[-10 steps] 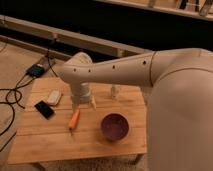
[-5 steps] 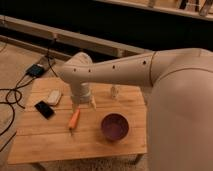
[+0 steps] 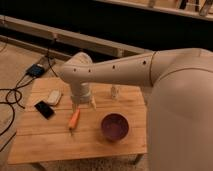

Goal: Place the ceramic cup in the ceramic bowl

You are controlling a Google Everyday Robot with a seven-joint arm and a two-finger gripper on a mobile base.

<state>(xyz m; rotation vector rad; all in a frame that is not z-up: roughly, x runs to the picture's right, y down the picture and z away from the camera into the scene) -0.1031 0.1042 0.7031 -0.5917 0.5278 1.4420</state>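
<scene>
Cup (image 3: 115, 92) upright on the table (image 3: 45, 142), straight behind the bowl (image 3: 115, 126), apart from the gripper (image 3: 84, 105).

Camera view: small and white, probably the cup, near the far edge, well back from the bowl. Dark purple and glossy, the bowl itself, toward the front edge. Back and left of the bowl, the gripper, pointing down high over the wood, claw open with fingers spread wide; left of the cup, not touching. Left of the bowl, just in front of the fingertips, an orange carrot (image 3: 74, 120). Farther left of the bowl, a flat white gadget (image 3: 54, 97) and a black phone (image 3: 44, 109) side by side.
</scene>
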